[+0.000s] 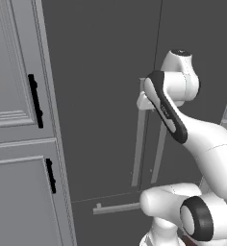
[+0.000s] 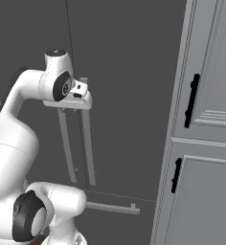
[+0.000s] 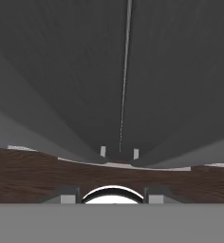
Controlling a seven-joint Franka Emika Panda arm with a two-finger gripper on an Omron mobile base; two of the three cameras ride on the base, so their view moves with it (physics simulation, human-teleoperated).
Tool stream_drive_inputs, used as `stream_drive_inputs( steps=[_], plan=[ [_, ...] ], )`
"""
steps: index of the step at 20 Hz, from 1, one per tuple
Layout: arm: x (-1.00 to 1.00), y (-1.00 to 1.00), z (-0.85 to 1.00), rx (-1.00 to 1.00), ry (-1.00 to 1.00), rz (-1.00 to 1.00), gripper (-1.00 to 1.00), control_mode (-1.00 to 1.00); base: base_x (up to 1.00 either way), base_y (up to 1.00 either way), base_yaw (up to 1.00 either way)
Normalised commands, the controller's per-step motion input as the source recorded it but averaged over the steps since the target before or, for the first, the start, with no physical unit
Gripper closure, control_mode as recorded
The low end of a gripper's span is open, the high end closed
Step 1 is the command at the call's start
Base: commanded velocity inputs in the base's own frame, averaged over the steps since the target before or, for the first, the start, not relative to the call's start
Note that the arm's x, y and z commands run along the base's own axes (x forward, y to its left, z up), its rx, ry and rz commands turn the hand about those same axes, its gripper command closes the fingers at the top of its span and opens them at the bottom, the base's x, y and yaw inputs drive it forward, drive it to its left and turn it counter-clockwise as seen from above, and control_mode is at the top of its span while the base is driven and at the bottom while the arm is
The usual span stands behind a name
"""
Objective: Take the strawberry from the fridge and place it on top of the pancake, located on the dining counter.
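Observation:
The dark grey fridge [image 1: 101,72] [image 2: 124,72] stands in front of me with both doors shut. Its two long silver bar handles [image 1: 138,144] [image 2: 88,143] flank the centre seam. My gripper [image 1: 143,101] [image 2: 81,101] hovers at the top of these handles and points down along the doors. In the hand view the fridge [image 3: 85,71] seam runs down the middle with a handle bar on each side. The gripper [image 3: 111,195] has its tips somewhat apart, with nothing between them. The strawberry, the pancake and the dining counter are out of view.
Light grey panelled cabinets with black handles stand to the fridge's left [image 1: 14,144] and right [image 2: 206,143]. A horizontal silver drawer handle [image 1: 116,208] [image 2: 112,207] crosses the fridge low down. Dark wood floor [image 3: 38,175] lies below the doors.

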Motion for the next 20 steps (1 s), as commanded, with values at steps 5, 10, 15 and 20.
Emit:
stream_drive_inputs(
  steps=[5, 10, 15, 20],
  plan=[
    [0.0, 0.0, 0.0, 0.0, 0.0, 0.0, -1.0, 1.0, 0.0, 0.0, 0.0],
    [0.0, 0.0, 0.0, 0.0, 0.0, 0.0, -1.0, 1.0, -0.27, -0.05, 0.0],
    [0.0, 0.0, 0.0, 0.0, 0.0, 0.0, -1.0, 1.0, -0.67, -0.16, -0.02],
    [0.0, 0.0, 0.0, 0.0, 0.0, 0.0, -1.0, 1.0, -0.68, -0.11, -0.01]
  ],
)
